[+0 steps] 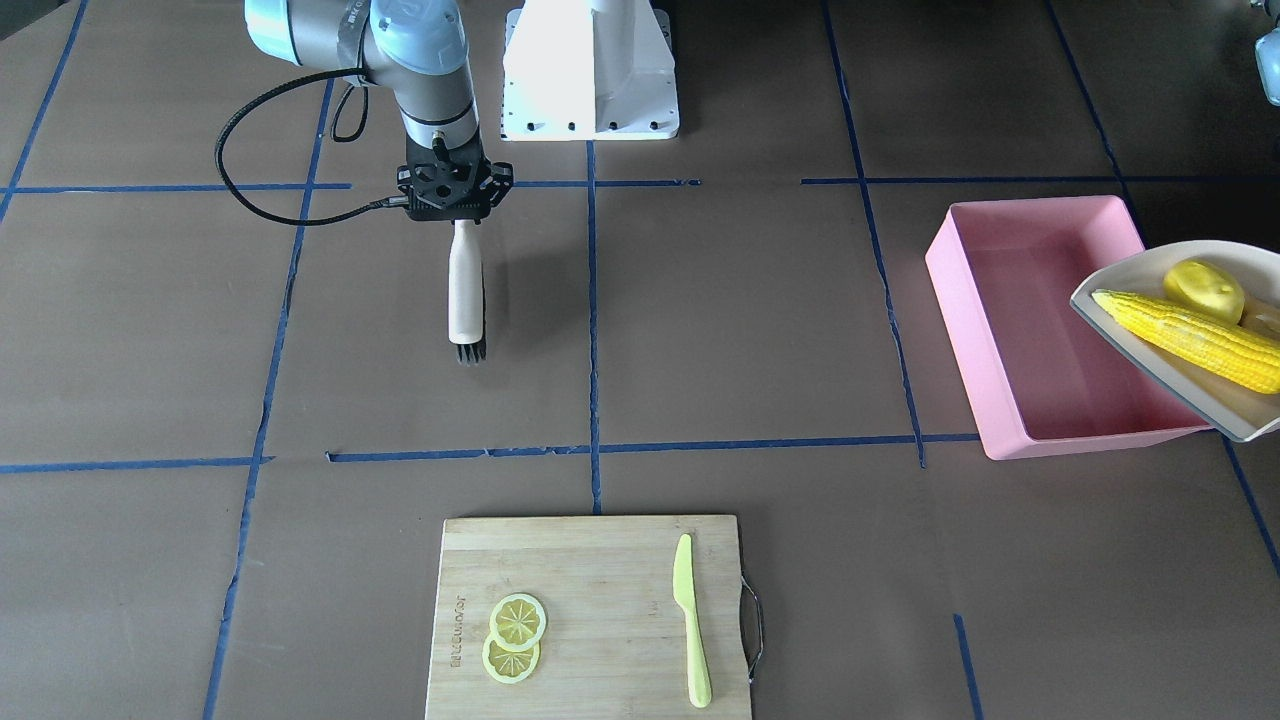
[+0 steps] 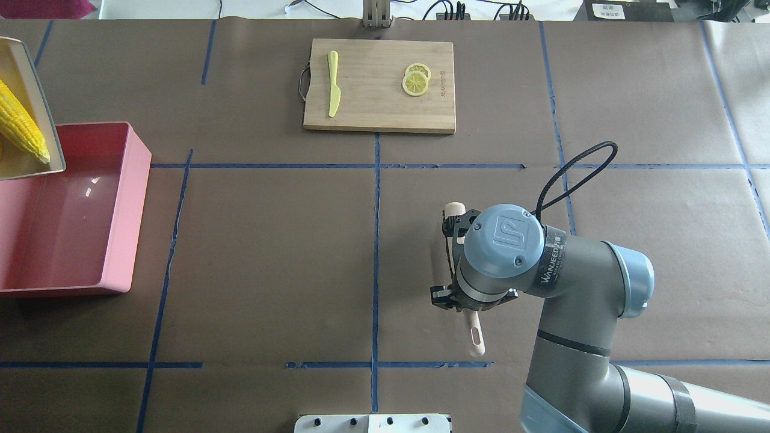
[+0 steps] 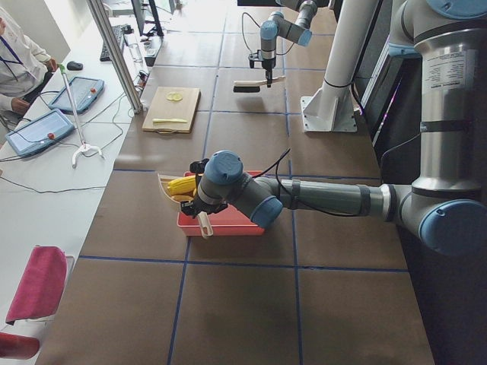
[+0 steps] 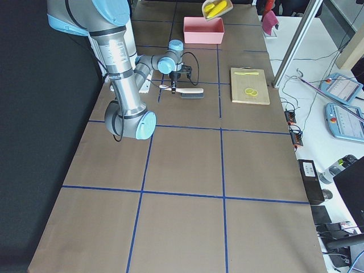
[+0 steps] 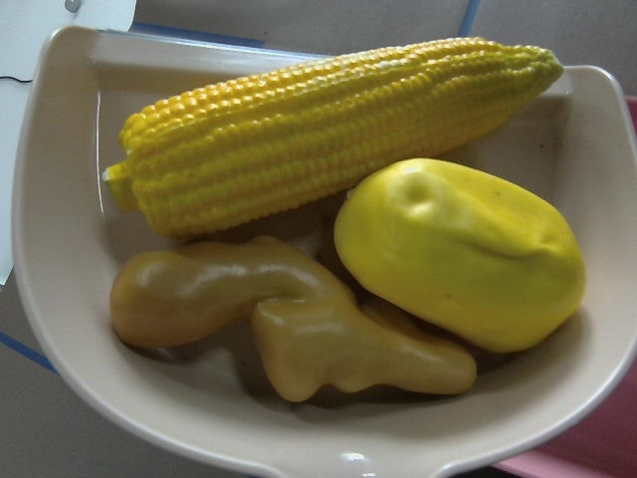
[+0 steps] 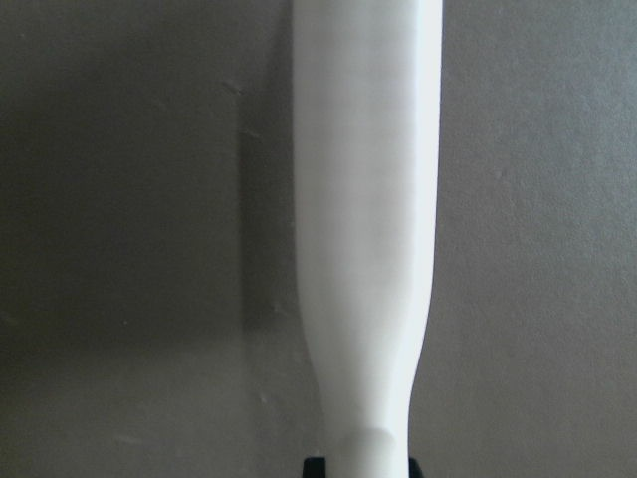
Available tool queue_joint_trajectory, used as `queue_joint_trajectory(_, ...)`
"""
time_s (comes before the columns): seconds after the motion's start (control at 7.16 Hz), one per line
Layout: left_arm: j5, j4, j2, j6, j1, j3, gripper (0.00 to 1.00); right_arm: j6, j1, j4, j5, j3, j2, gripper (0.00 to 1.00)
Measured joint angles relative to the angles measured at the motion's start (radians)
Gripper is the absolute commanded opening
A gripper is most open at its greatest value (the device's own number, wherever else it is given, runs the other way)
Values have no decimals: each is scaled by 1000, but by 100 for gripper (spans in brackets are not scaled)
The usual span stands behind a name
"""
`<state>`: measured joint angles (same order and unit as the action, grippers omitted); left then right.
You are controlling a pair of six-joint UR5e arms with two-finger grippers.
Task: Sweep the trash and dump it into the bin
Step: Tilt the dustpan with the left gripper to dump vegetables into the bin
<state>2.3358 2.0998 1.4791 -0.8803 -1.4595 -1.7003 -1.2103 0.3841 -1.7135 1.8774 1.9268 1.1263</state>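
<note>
The brown table (image 1: 760,330) carries the pink bin (image 1: 1040,340), below the left end effector (image 3: 202,209); that end effector grips the cream dustpan's handle; the cream dustpan (image 5: 60,229) hangs ahead of it, tilted above the bin's rim; the right end effector (image 1: 457,205), well apart from the bin, is clenched on a white brush (image 1: 463,290); corn cob (image 5: 318,129), lemon-like lump (image 5: 458,254) and ginger root (image 5: 289,319) lie touching in the dustpan.

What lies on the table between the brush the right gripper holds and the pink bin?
Nothing: in the front-facing view the stretch from brush to bin is bare brown table paper, crossed only by blue tape lines.
</note>
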Motion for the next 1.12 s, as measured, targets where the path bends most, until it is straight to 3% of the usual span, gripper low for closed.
queue_joint_trajectory(0.42,-54,-197,14,-270,5,-17,0,1,-2,0,-6,0,4,0)
queue_joint_trajectory(1.12,-241,-361,88,-558,28,-47,1,4,-9,0,-7,-2,13,0)
